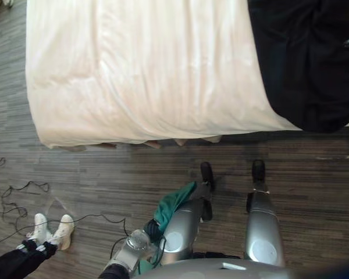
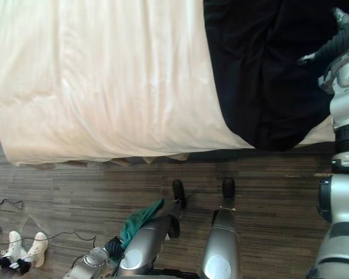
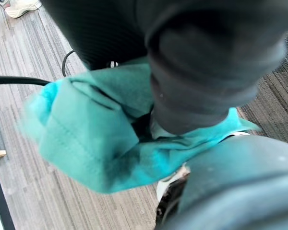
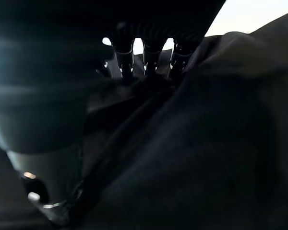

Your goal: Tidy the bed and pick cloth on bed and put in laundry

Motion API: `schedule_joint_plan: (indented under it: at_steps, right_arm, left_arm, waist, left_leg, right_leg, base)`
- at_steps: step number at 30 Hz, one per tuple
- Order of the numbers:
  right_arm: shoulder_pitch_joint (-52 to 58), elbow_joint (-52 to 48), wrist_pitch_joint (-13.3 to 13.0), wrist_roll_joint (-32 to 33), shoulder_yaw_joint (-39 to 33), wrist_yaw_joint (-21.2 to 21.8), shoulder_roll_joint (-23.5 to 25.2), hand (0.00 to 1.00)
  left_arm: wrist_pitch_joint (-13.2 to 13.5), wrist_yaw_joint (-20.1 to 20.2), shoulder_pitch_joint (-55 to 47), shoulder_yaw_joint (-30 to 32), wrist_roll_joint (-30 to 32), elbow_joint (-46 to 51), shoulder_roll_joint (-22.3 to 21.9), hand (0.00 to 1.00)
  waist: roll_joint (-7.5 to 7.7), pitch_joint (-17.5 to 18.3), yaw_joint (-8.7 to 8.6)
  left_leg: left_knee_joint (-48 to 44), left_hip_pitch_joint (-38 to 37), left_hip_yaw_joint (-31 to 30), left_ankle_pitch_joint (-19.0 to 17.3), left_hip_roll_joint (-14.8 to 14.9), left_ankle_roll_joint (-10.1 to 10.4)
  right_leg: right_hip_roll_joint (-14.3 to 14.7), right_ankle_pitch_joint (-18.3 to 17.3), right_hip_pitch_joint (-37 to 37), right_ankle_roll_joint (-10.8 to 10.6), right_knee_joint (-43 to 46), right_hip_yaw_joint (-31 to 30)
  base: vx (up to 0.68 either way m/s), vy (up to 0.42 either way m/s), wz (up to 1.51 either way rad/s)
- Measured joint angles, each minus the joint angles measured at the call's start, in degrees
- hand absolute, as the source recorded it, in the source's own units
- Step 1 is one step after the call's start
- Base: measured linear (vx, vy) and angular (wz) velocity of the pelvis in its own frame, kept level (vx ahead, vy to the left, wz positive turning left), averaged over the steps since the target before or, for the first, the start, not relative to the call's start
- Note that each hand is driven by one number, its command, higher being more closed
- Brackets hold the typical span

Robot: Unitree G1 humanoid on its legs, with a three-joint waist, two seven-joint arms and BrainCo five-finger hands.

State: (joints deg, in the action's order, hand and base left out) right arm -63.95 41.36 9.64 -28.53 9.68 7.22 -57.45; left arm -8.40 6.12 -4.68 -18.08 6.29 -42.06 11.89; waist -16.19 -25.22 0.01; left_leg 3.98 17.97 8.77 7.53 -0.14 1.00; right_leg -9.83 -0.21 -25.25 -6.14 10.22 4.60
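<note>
The bed (image 1: 139,75) lies ahead under a cream sheet, with a black blanket (image 2: 262,75) spread over its right part. My right hand (image 2: 342,26) rests on the blanket's far right side. In the right wrist view its fingers (image 4: 151,55) curl into a raised fold of the black blanket (image 4: 206,143). My left hand (image 1: 150,231) hangs low by my side, off the bed, shut on a bunched teal cloth (image 1: 175,203). In the left wrist view the teal cloth (image 3: 96,139) wraps around the hand's dark cover (image 3: 206,76), above the floor.
Wood-pattern floor (image 1: 104,174) runs along the bed's near edge. A person's legs in white shoes (image 1: 51,231) stand at my lower left, among thin black cables (image 1: 17,197) lying on the floor.
</note>
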Motion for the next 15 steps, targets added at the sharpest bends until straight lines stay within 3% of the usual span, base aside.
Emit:
schedule_joint_plan:
  at_steps: [8,15]
  right_arm:
    - [-0.53,0.73,2.92,-1.95,0.14,4.05,-2.26,1.00]
    - [-3.15,6.14,1.51,3.59,-0.09,4.06,-2.21,1.00]
  left_arm:
    - [2.18,-0.03,0.21,-2.02,1.23,-0.13,0.09,1.00]
    - [3.40,0.08,0.18,-2.08,2.30,-0.19,0.12,1.00]
  waist:
    - [-1.25,0.87,1.06]
    - [-1.57,1.18,1.63]
  left_leg:
    - [-0.01,0.61,-1.46,0.26,-0.16,0.22]
    - [0.01,-0.24,-1.49,0.30,0.16,0.26]
  right_leg:
    - [-0.48,-1.10,-0.48,0.69,1.26,1.76]
    - [-0.27,-1.30,-0.11,0.56,1.60,1.96]
  base:
    - [0.03,-0.006,0.10]
    - [0.05,-0.020,0.00]
